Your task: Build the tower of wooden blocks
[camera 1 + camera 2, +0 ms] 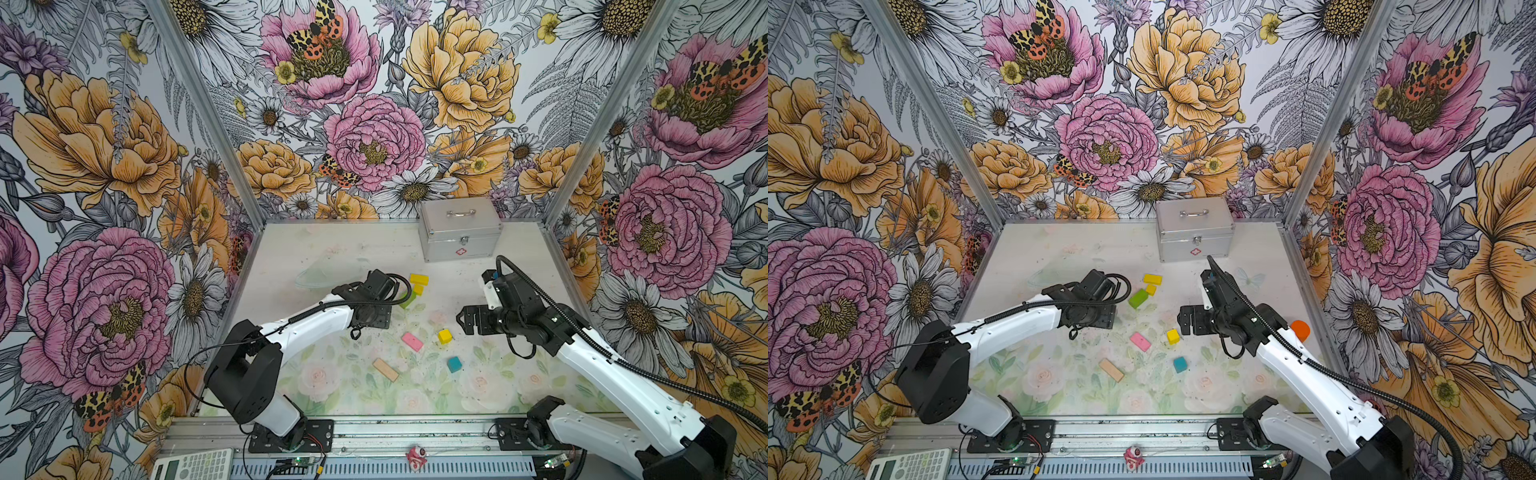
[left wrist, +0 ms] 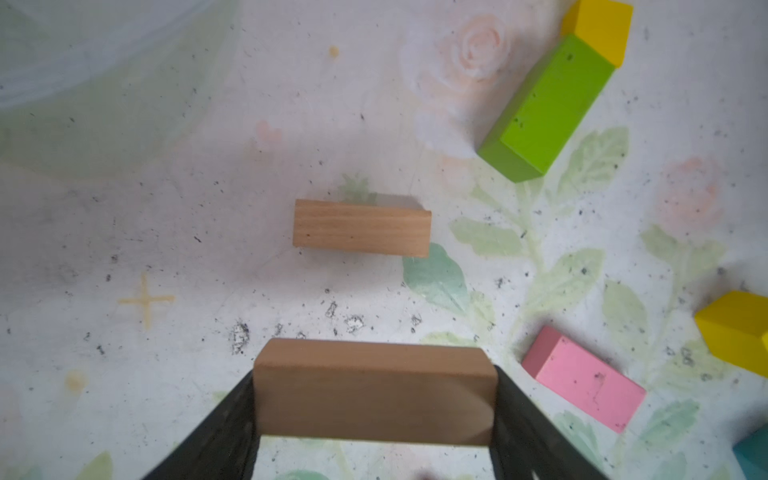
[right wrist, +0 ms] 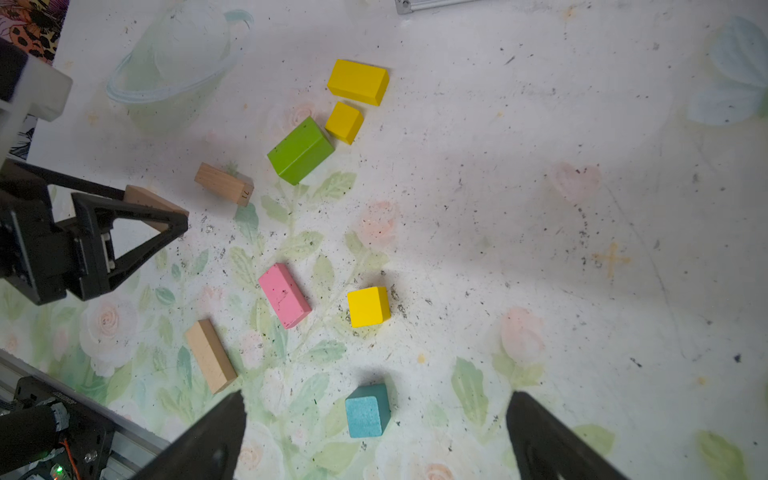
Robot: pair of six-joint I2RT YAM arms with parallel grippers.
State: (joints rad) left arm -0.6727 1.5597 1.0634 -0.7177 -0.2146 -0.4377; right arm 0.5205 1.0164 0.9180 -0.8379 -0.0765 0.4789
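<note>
- Left hand (image 3: 154,206) grips a tan bar (image 2: 374,390) endwise.
- Right hand (image 1: 460,321) spread wide, empty.
- Loose blocks (image 1: 444,336) lie scattered, unstacked, on the worktop (image 1: 332,249).
- Teal cube (image 1: 454,364) sits at four o'clock from the pink slab (image 1: 412,341).

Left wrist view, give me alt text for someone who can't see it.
The left gripper holds a tan wooden bar by its ends. Ahead of it a second tan bar lies alone on the floral table, with a green bar next to a yellow cube, and a pink slab, off to one side.
</note>
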